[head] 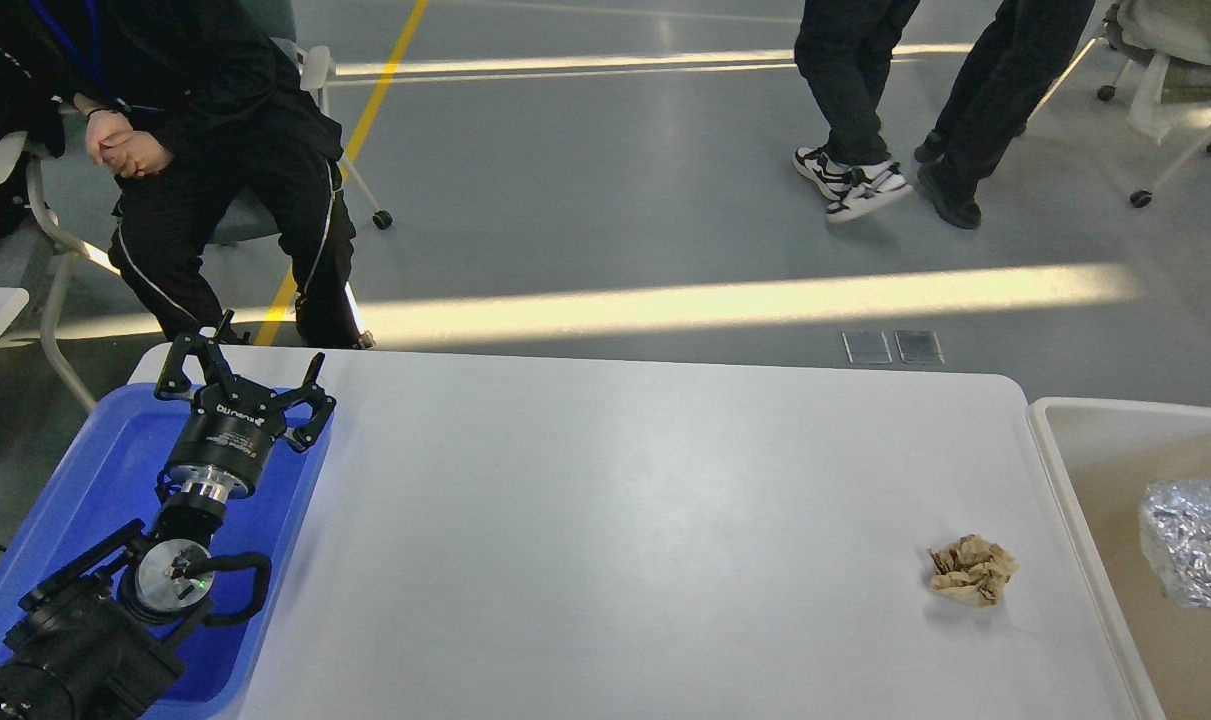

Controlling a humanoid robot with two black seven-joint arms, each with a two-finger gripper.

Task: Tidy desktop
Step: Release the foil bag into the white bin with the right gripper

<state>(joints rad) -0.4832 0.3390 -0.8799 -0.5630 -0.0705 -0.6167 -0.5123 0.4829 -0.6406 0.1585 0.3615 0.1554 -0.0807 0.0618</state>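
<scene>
While the left gripper (246, 378) hangs over the far end of the blue tray (115, 470) at the desktop's (605, 520) left edge, its 2 fingers stand spread apart with nothing between them. Near the right edge of the desktop, well apart from those jaws, lies 1 crumpled brown paper wad (973, 569). Just past that edge stands a beige bin (1055, 440), cut off by the frame, with 1 foil ball (1197, 540), only partly visible, held over it by the right gripper. Parts of the tray are hidden under the arm. No right gripper appears in the head view.
</scene>
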